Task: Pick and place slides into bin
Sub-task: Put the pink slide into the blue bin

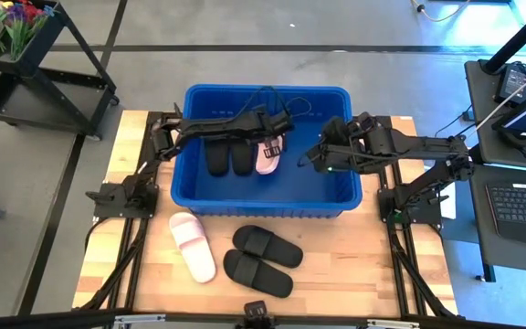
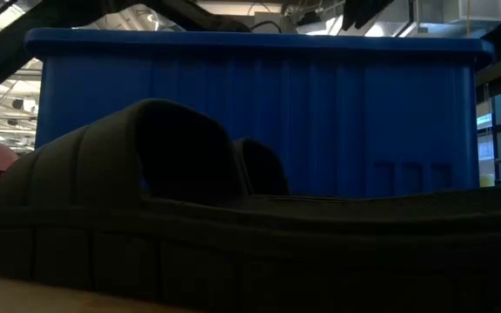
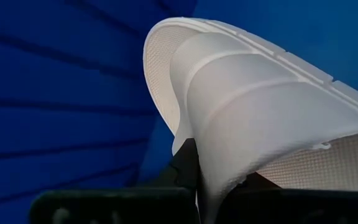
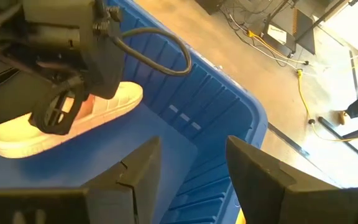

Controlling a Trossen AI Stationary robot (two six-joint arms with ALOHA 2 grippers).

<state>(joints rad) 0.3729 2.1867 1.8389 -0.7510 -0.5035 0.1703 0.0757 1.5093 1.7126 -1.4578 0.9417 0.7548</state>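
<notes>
Well short of both claws, a black slide pair (image 1: 261, 260) and one pale pinkish-white slide (image 1: 193, 245) lie on the tabletop (image 1: 354, 265) before the blue bin (image 1: 336, 196). Over the bin, the right claw (image 1: 305, 158) hangs released. Beside it, the left claw (image 1: 277, 137) grasps the other pale slide (image 1: 268, 155), next to two black slides (image 1: 229, 158).

Two dark, boxy jointed arms; a black cable loops over the left end effector (image 4: 67, 115); the right end effector (image 4: 188, 165) has flat black fingers.
</notes>
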